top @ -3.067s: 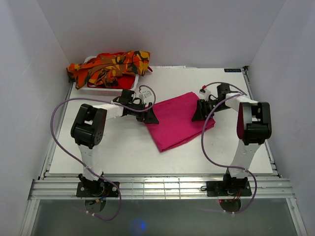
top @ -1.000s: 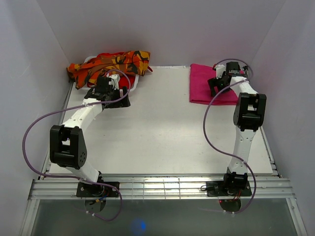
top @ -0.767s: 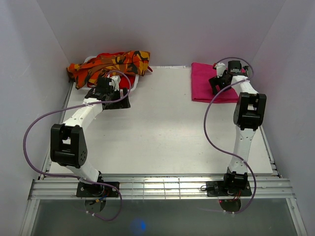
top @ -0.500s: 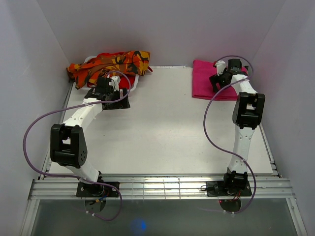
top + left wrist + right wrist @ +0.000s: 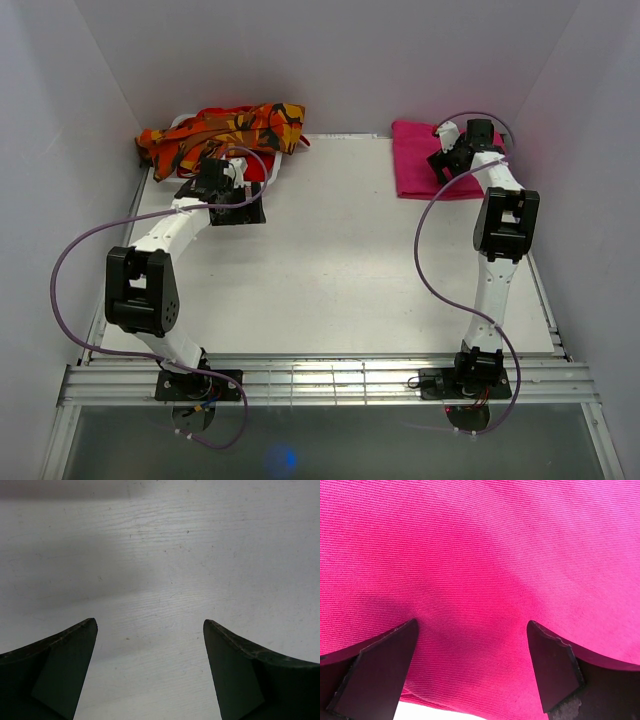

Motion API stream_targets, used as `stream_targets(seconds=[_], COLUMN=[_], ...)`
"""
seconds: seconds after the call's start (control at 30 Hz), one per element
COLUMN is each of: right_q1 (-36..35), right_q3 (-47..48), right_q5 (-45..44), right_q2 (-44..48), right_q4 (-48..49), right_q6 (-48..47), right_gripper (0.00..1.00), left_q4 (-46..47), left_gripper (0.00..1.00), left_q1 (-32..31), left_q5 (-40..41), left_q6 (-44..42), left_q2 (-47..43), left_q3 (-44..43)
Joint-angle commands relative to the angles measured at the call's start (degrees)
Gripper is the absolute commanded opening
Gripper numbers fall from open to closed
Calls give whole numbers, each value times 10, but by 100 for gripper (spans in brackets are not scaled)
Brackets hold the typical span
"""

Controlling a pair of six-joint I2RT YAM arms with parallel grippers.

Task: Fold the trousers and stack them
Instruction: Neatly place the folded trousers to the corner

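Hovering spread-open over folded pink trousers (image 5: 420, 165) at far-right corner, right gripper (image 5: 471, 624) is gripping nothing; left gripper (image 5: 149, 622), also spread, is hanging beside orange trousers (image 5: 225, 130) far-left, likely needing 1 clean waistband pinch.

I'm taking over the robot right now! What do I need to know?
Left gripper: open and empty, over bare table beside the white basket.
Right gripper: open, close over the pink trousers, gripping nothing.
Done: the pink trousers are folded and lie flat at the far right corner.
Orange camouflage trousers: bunched up on the basket at the far left, not folded.
Left to do: lift them out, fold them, and stack them on the pink pair.
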State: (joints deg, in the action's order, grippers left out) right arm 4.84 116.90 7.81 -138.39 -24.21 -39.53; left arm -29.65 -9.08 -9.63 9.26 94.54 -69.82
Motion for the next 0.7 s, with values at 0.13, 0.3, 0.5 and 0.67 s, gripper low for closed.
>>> stream_targets(seconds=[0.13,0.3,0.5,0.67], right_q1=[16,15,15,15], right_q3=[-21,-14,-7,-89], right_q5=[-26,1,59,81], right_q2=[-27,55,191,322], right_q4=[-12,-1,-19,-20], right_q6=[-44,17,121,218], right_gripper=[90,90,90,90], left_q4=[2,13,64,47], left_gripper=[98,98,98,98], left_q1=[5,6,18,23], left_q5=[-40,-61,-61,-64], left_q6=[1,-7,-11,-36], left_q2=[-4,-5,-37,-74], left_q3=[-28,-46,-32,-50])
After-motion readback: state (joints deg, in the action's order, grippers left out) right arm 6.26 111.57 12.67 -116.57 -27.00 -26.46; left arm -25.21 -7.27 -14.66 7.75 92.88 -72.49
